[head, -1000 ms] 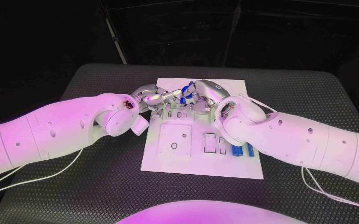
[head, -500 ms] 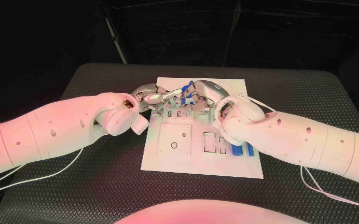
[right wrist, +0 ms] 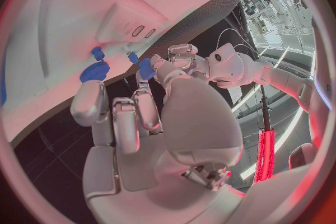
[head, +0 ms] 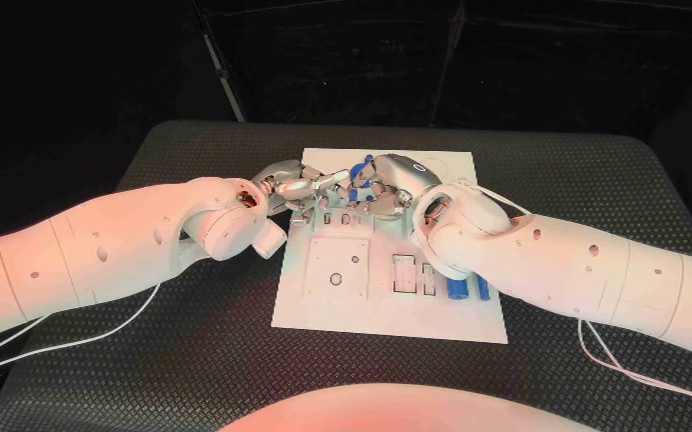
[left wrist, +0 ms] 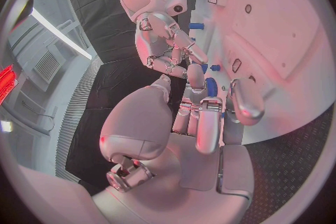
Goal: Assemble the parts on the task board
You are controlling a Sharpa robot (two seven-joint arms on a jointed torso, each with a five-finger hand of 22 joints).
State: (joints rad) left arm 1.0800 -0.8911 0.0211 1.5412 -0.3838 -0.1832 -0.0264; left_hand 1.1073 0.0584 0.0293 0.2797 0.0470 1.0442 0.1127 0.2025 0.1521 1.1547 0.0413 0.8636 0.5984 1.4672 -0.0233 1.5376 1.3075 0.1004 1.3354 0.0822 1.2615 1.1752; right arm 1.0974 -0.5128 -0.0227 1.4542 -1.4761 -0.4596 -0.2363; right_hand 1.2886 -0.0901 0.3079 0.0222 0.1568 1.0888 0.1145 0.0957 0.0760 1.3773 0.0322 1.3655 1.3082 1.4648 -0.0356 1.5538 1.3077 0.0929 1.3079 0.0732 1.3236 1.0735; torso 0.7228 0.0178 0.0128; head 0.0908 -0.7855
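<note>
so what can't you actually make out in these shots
- Head view: the blue part between the left hand and right hand is too small and crowded by fingers; which hand holds it is unclear.
- Head view: the right arm covers part of the blue parts near the task board edge.
- Right wrist view: the fingers hide the board beneath.
</note>
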